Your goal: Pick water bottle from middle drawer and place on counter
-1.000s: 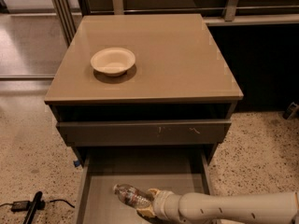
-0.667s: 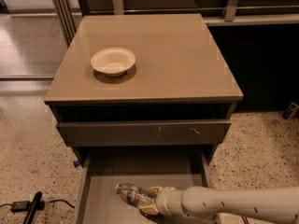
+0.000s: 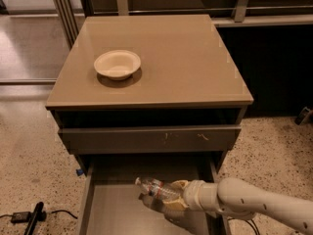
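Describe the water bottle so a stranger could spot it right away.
Start at the glossy tan counter. The open middle drawer below it holds the water bottle, clamped in the gripper reaching in from the picture's right. It's clear crinkled plastic, white-capped, unlike the cream bowl on top.

No writing is legible: the water bottle (image 3: 155,189), held between the fingers (image 3: 180,185) of the gripper (image 3: 175,199) over the middle drawer (image 3: 117,210), shows only an unreadable label band.
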Robot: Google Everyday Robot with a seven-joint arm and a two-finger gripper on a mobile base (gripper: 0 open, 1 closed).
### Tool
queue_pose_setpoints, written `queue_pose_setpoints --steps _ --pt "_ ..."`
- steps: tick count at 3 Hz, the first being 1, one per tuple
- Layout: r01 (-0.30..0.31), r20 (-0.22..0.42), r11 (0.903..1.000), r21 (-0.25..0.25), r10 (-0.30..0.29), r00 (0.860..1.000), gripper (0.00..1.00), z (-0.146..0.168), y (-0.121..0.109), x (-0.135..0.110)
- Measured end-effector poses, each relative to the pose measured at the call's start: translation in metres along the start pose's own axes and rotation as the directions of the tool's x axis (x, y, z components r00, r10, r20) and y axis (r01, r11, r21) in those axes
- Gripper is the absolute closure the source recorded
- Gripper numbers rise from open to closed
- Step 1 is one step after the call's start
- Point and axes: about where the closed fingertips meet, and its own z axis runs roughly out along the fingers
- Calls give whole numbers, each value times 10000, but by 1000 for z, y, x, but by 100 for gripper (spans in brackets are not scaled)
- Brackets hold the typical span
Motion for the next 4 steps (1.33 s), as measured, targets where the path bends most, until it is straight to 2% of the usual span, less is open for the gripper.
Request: queue_pose_setpoints --steps 1,2,3,4 --pt "99 418 9999 -74 -96 9991 100 -50 -14 -11" --pt "478 753 9988 -137 -467 9961 100 -95 -16 -25" --pt "1098 947 9938 -179 -1076 9897 100 -135 -17 -49" --pt "1549 1225 9872 368 -1583 9798 100 -183 -37 -93"
